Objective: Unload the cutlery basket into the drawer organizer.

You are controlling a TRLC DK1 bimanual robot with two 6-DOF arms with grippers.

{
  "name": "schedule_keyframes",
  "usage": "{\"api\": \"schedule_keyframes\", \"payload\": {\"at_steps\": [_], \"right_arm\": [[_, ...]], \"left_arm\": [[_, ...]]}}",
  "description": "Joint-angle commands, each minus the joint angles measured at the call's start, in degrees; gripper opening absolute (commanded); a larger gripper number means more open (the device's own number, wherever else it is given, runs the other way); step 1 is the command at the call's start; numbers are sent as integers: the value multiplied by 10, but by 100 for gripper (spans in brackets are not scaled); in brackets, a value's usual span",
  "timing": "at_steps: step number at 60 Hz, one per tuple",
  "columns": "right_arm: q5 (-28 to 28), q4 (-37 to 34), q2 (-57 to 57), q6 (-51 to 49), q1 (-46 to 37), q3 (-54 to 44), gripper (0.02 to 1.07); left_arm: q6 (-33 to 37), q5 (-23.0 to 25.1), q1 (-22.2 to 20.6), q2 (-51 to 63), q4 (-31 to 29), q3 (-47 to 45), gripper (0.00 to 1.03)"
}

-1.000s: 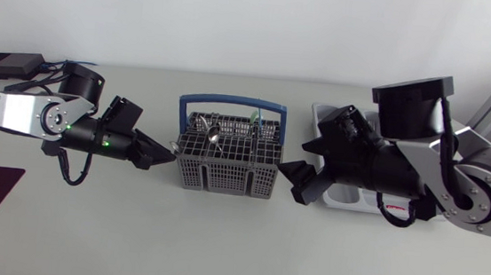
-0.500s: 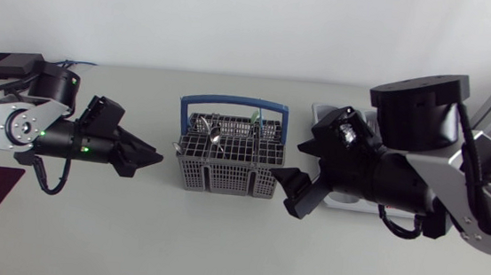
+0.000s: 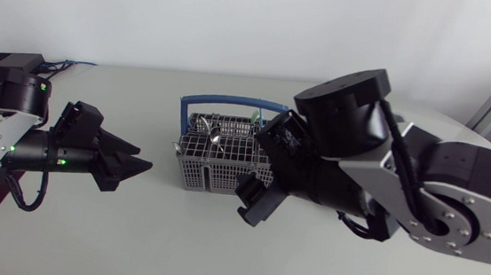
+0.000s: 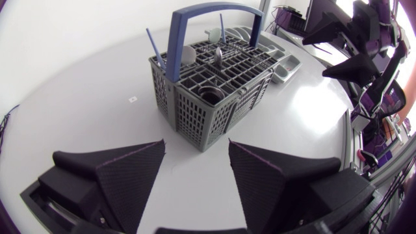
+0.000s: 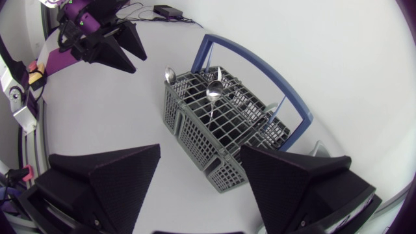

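Between the spread fingers of my right gripper [image 5: 200, 153] I hold nothing. Just ahead stands the cutlery basket [image 5: 221, 130], mid-table. Its spoons [image 5: 213, 94] stand bowl-up. I judge them light, stiff and slick, best pinched across the neck under the bowl. Beyond, my left gripper [image 4: 196, 146] hangs with fingers apart too. Farther off, past the basket, lies the drawer organizer [image 4: 286, 65].

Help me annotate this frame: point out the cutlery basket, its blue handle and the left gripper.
cutlery basket [image 3: 211, 177]: head view, grey side wall.
blue handle [image 4: 177, 45]: left wrist view, nearer upright.
left gripper [image 4: 196, 144]: left wrist view, midway between its fingertips.
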Motion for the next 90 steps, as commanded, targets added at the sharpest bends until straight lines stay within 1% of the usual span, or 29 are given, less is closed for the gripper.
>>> {"api": "schedule_keyframes", "payload": {"at_steps": [1, 6, 9, 12, 16, 28, 34, 46, 56, 62, 65, 72, 81, 84, 90], "right_arm": [[27, -10, 36, 23, 24, 32, 91], [39, -22, 73, 27, 40, 66, 91], [50, -34, 104, 30, 49, 96, 91], [64, -49, 136, 41, 55, 126, 91], [67, -69, 173, 56, 61, 165, 91], [106, -95, 270, 67, 87, 253, 91], [117, -116, 308, 72, 94, 295, 91], [142, -185, 375, 111, 101, 395, 90], [191, -224, 428, 125, 111, 457, 90], [214, -251, 462, 136, 114, 495, 86], [226, -259, 475, 139, 116, 510, 80], [256, -267, 492, 140, 122, 531, 70], [279, -292, 505, 148, 125, 555, 69], [283, -294, 506, 148, 125, 557, 66], [284, -296, 506, 148, 125, 561, 64]], "left_arm": [[17, 1, 16, -13, -3, -19, 84], [23, 1, 24, -14, -3, -23, 84], [27, 2, 30, -14, -2, -27, 86], [30, 3, 34, -14, -2, -31, 86], [34, 6, 37, -14, 0, -37, 86], [38, 12, 41, -6, 16, -46, 89], [44, 22, 46, -2, 17, -46, 89], [54, 24, 59, 11, 20, -42, 89], [66, 39, 84, 25, 18, -31, 89], [70, 44, 94, 35, 18, -26, 89], [71, 44, 96, 40, 18, -24, 89], [76, 49, 100, 42, 18, -24, 89], [81, 55, 108, 47, 16, -20, 89], [83, 56, 111, 50, 16, -18, 89], [85, 59, 111, 50, 15, -15, 89]]}}
